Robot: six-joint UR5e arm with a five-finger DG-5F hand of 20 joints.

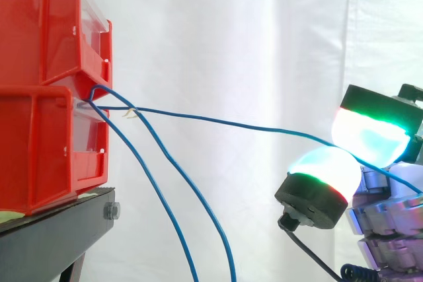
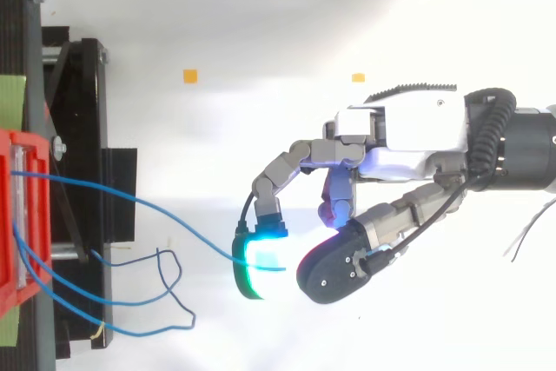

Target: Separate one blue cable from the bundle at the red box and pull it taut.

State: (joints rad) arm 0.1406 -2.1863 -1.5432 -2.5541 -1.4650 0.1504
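**A:** The hand (image 2: 400,149) is pinching one blue cable (image 1: 218,121) between two glowing pads (image 1: 327,171), with its fingers curling in on it. The side view's right edge is cutting the palm off.

**B:** I can't tell where that cable is starting. It's vanishing into the slot between the two red bins (image 1: 39,150).

**A:** It's looking thin and smooth, running nearly straight from bins to pads with a slight sag.

**B:** Two loose cables (image 1: 225,246) are dropping from the same slot and leaving the bottom edge. From above they're looping beside the black stand (image 1: 53,236).

**A:** A pale fleck (image 1: 130,114) is sitting on the lines near the bins, too small to name.

**B:** The bins are showing glossy, hard-edged plastic, and the pads are rounded domes on black bases.

**A:** Between bins and hand, the held cable is crossing open room before the white curtain (image 1: 231,31).
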